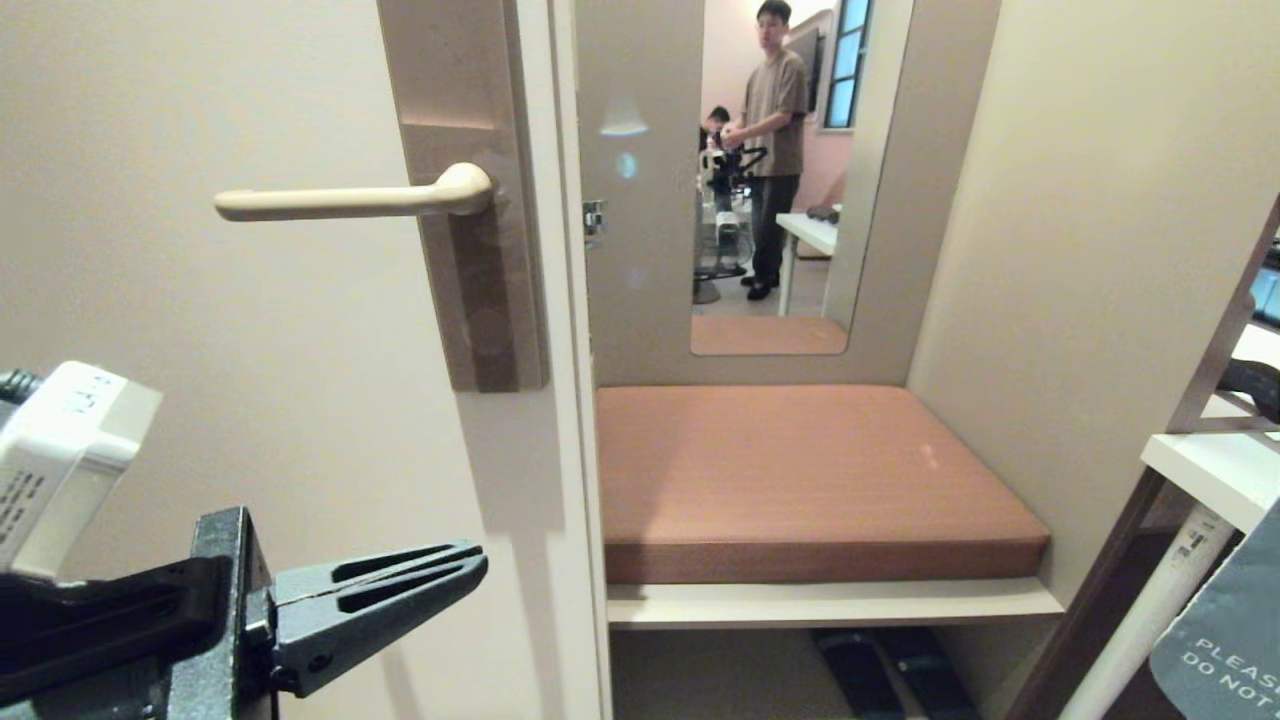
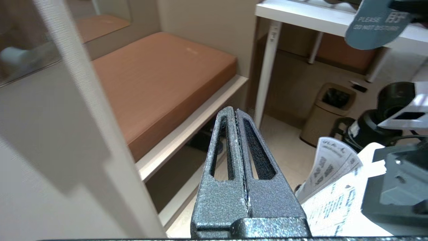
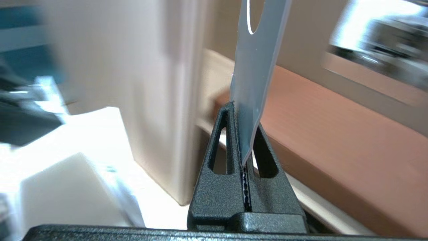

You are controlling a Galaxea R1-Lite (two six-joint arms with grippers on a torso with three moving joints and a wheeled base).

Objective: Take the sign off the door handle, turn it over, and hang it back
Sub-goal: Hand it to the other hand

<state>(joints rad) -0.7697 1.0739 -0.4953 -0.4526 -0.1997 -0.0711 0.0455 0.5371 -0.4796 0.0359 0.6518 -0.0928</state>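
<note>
The cream door handle [image 1: 350, 200] juts left from its brownish-grey backplate [image 1: 485, 300] on the door, and nothing hangs on it. The sign [image 1: 1225, 640] is at the lower right of the head view, off the handle, its slate-blue "PLEASE DO NOT DISTURB" face showing. In the right wrist view my right gripper [image 3: 239, 108] is shut on the sign's [image 3: 257, 67] lower edge, and the card stands up from the jaws with its oval hole [image 3: 255, 16] at the far end. My left gripper [image 1: 478, 565] is shut and empty, low beside the door below the handle. The left wrist view shows the left gripper [image 2: 234, 112] and, far off, the sign [image 2: 374, 28].
The door's edge [image 1: 578, 420] runs down the middle. Beyond it are a brown cushioned bench [image 1: 800, 470] and a mirror [image 1: 770, 170] that reflects a standing person. A white table [image 1: 1210, 465] stands at the right, with a waste bin [image 2: 329, 110] on the floor.
</note>
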